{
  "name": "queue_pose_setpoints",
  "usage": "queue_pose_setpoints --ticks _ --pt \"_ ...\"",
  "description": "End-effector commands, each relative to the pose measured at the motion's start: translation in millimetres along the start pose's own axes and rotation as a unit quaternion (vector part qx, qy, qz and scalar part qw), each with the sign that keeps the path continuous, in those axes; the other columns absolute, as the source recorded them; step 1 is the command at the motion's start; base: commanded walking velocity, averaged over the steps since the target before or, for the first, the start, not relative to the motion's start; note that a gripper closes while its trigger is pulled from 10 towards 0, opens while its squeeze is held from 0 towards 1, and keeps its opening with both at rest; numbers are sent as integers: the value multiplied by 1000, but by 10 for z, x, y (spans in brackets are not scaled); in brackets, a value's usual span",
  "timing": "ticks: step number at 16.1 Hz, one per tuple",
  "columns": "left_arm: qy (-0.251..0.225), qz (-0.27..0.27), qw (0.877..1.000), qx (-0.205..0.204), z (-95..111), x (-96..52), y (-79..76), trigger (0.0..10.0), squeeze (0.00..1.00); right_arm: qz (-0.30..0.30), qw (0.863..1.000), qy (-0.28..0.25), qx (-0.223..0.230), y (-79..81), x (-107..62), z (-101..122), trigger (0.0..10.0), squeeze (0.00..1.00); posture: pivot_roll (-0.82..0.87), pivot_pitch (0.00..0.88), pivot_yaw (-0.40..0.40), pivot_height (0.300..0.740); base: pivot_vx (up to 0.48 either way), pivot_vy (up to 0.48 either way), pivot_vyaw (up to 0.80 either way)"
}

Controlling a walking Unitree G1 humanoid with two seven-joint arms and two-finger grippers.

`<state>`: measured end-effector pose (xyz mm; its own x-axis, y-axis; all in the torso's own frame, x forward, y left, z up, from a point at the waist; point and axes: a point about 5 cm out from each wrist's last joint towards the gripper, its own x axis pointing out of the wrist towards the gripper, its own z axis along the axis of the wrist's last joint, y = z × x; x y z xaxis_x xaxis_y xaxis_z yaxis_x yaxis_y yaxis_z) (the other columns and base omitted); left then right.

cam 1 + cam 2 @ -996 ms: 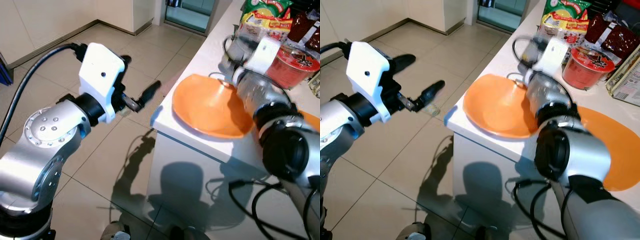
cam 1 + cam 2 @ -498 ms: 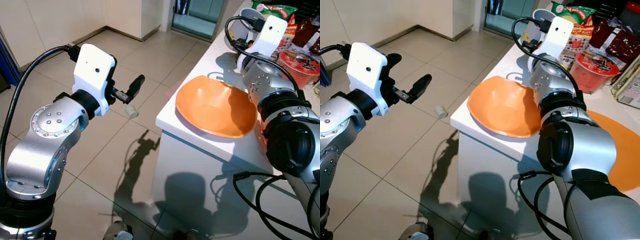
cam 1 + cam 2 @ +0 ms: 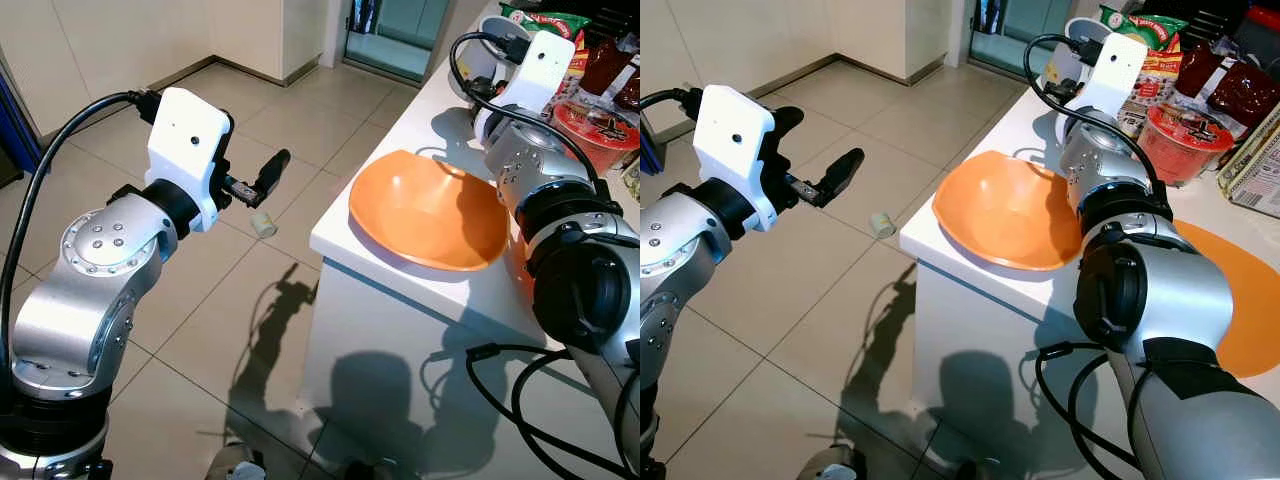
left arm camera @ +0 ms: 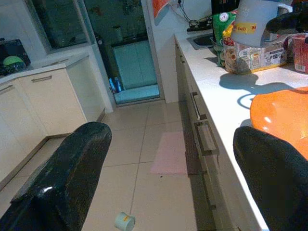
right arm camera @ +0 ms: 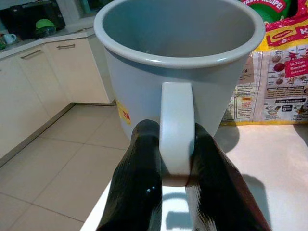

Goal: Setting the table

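Right wrist view | right gripper [image 5: 177,163] jaws clamp grey mug [image 5: 178,62] handle | left gripper [image 4: 168,183] jaws apart

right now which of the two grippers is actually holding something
The right gripper: its fingers clamp the handle of the grey mug over the counter. The left gripper is open over the floor.

head stereo looking down, wrist views close, only the left showing orange bowl [image 3: 430,208]
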<state>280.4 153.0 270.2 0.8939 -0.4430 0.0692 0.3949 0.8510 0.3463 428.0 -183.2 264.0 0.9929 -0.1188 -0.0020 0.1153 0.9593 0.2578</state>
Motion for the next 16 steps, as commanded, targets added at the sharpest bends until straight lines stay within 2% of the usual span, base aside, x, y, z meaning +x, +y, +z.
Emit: queue_pose_setpoints --ticks 1,4,5,6,7,10,13,16 --pt "-7 0 1000 4 26 8 -10 10000 0 -2 1000 -31 -3 -8 8 181 0 0 175 0 -72 740 0 0 0" --pt "-8 5 1000 4 0 36 4 10000 0 1 999 -35 -6 -2 8 198 0 0 169 0 -67 740 0 0 0" --pt "-6 51 999 -3 -111 102 26 10000 0 18 992 -123 -37 -112 -120 267 10000 0 36 0 -16 740 0 0 0" --pt "-3 103 995 -11 -243 165 45 10000 0 58 970 -226 -74 -114 -480 342 10000 0 38 0 -18 740 0 0 0" --pt "-3 118 993 -10 -259 167 70 10000 0 67 962 -250 -82 -93 -548 387 10000 0 40 0 -22 740 0 0 0" --pt "-9 130 991 -10 -236 162 118 10000 0 75 961 -255 -78 -56 -516 461 10000 0 42 0 -29 740 0 0 0" --pt "-26 136 990 -11 -218 180 123 10000 0 92 959 -257 -81 -13 -695 472 10000 0 45 0 -35 740 0 0 0" --pt "-18 125 992 -23 -296 155 30 10000 0 86 964 -235 -90 -37 -875 205 10000 0 29 0 -28 740 0 0 0"
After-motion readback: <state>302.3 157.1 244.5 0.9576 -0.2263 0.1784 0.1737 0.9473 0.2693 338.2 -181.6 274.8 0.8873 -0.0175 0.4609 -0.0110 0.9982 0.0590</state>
